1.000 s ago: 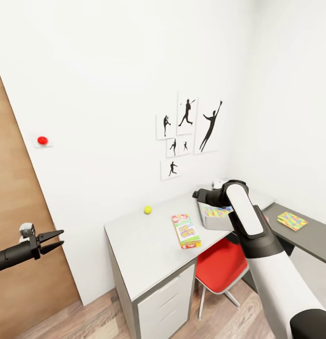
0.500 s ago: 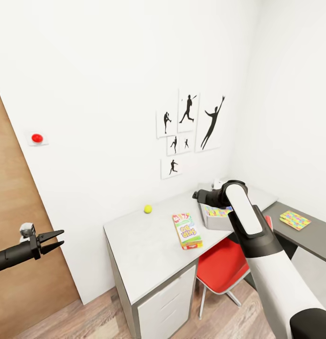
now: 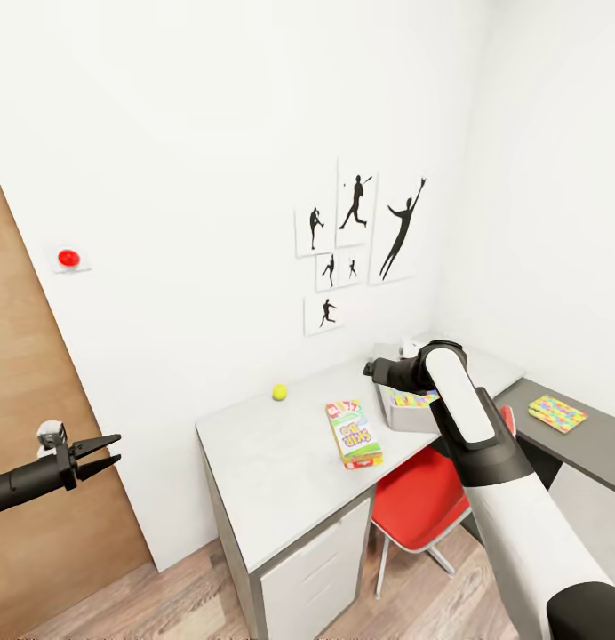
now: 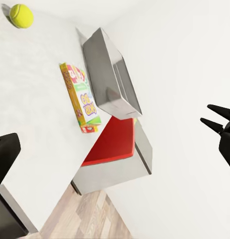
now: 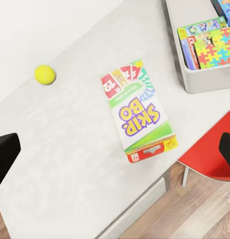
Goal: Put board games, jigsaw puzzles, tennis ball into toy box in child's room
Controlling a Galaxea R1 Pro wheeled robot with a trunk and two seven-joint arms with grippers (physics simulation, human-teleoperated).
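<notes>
The board game point(image 5: 138, 110) lying on the table point(image 5: 70, 144) below the right gripper carries the name "SKIP-BO" in large yellow letters with a purple outline on its white lid. Above that name a fan of coloured cards is printed, and the red card at its end bears the number "12". In the head view the same lettering on this box point(image 3: 353, 434) is small but can still be read. The small text on the boxes inside the toy box point(image 5: 197, 82) cannot be made out.
</notes>
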